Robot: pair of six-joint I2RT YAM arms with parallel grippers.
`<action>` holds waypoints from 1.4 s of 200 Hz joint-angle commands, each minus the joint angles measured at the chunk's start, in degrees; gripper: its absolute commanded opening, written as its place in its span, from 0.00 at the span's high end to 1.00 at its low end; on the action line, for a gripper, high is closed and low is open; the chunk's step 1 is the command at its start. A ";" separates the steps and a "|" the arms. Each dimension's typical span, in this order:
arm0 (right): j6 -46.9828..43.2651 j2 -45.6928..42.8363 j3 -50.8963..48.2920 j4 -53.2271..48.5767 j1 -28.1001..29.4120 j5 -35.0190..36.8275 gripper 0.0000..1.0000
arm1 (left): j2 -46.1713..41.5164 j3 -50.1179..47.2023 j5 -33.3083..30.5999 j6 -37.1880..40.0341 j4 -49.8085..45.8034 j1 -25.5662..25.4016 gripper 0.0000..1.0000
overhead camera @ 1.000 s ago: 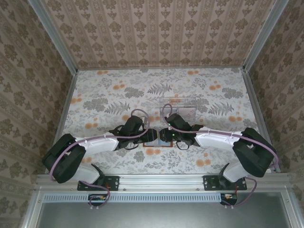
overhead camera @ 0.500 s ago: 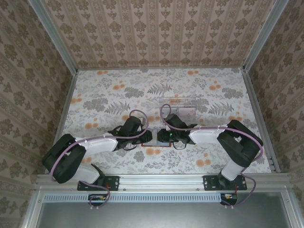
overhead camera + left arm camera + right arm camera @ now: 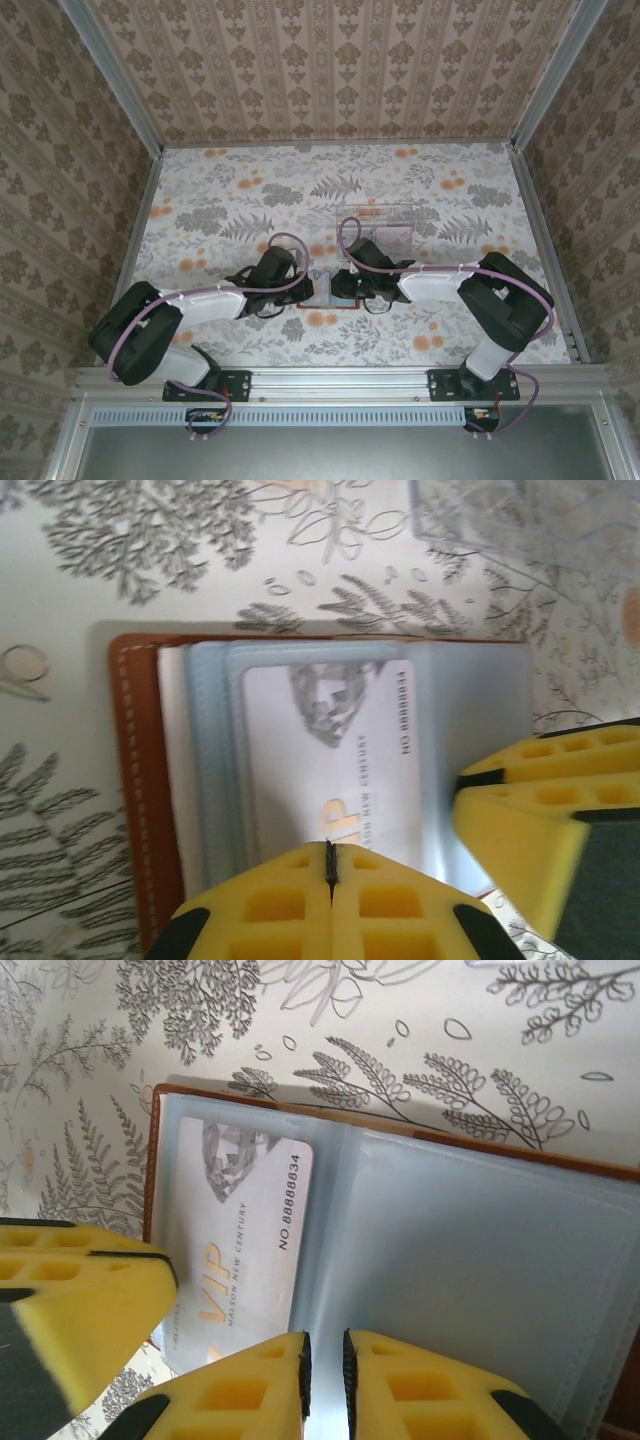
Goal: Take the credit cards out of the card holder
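The brown card holder (image 3: 326,297) lies open on the table between both grippers. Its grey-blue pockets (image 3: 500,1240) face up inside a brown stitched edge (image 3: 130,780). One white credit card (image 3: 330,750) with gold "VIP" lettering sits in the left pocket, also visible in the right wrist view as the credit card (image 3: 240,1220). My left gripper (image 3: 330,848) is shut, its tips set on the card's near edge. The yellow fingers (image 3: 80,1300) cover the card's corner. My right gripper (image 3: 323,1345) is closed to a narrow slit on the pocket leaf beside the card.
A clear plastic tray (image 3: 385,228) stands just behind the card holder, its corner (image 3: 540,520) close to the wallet's far edge. The two grippers (image 3: 325,283) face each other a few centimetres apart. Floral tablecloth (image 3: 230,190) stretches to the walls all round.
My left gripper's jaws have closed fully over the card's near edge. The right jaws narrowed a little, and the right arm's elbow folded in toward the middle.
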 commanded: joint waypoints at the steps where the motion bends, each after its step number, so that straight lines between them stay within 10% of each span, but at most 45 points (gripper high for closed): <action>1: 0.27 -1.48 2.08 -1.25 0.38 -1.09 0.80 | -0.43 -0.94 -0.47 0.14 -1.05 0.60 1.00; 280: -0.27 0.45 7.33 -7.67 2.95 1.83 0.77 | 1.79 -2.08 0.47 -1.10 1.87 -0.26 1.00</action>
